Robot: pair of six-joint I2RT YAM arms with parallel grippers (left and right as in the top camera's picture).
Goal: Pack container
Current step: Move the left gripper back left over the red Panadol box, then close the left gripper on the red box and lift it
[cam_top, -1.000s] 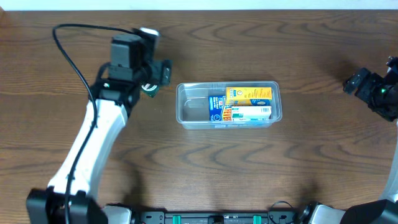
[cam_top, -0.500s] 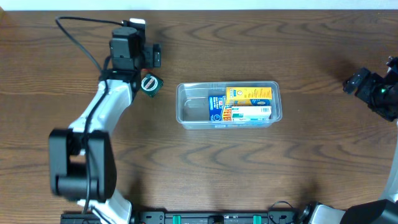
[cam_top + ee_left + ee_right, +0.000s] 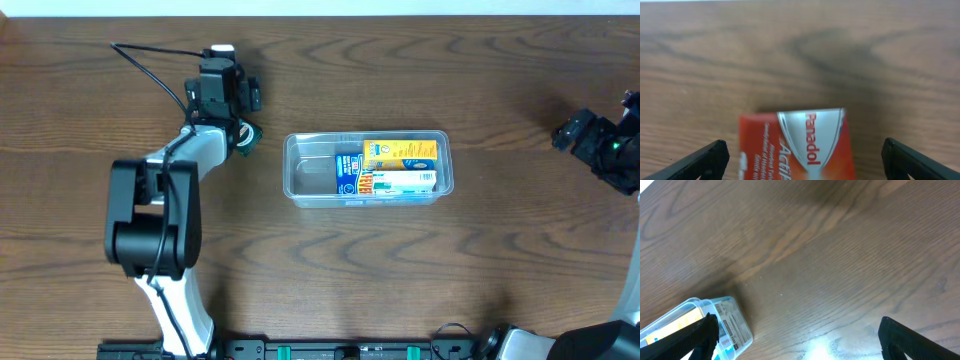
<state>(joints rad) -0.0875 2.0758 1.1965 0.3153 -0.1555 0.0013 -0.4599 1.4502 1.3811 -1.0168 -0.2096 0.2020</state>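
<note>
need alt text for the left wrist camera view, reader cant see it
A red Panadol box lies on a brown wooden table at the bottom middle of the view, cut off by the lower edge. The left arm's two black fingers stand wide open, one on each side of the box, not gripping it.
</note>
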